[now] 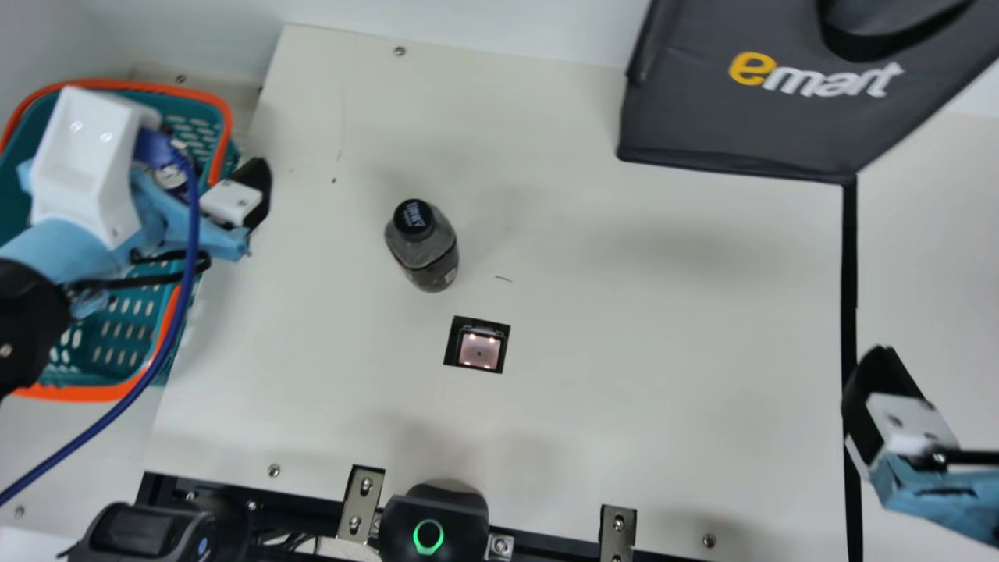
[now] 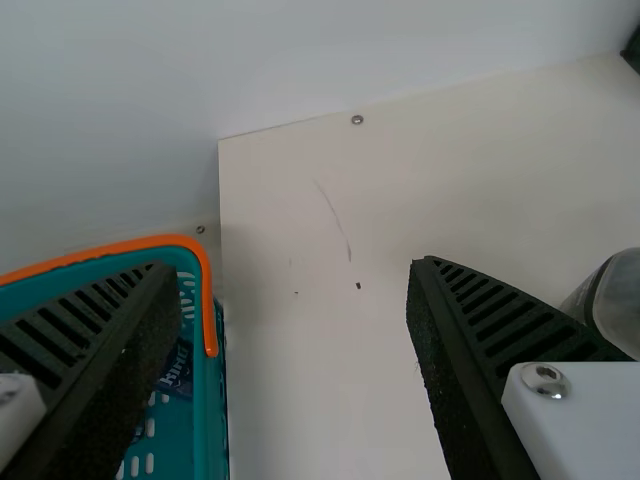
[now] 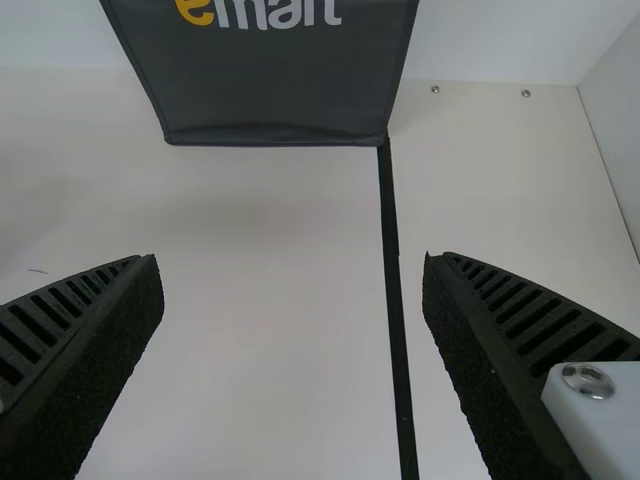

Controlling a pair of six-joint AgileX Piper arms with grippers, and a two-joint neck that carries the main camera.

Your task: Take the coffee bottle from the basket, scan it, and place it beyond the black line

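The dark coffee bottle with a black cap stands upright on the table, behind and left of the scanner window. Its side also appears in the left wrist view. My left gripper is over the basket's table-side edge, apart from the bottle. In the left wrist view the left gripper is open and holds nothing. At the black line is my right gripper; in the right wrist view the right gripper stands open, the black line running between its fingers.
A dark grey bag stands at the back right, by the far end of the black line. Inside the basket are some packaged items. Metal brackets and a black device with a green ring sit along the front edge.
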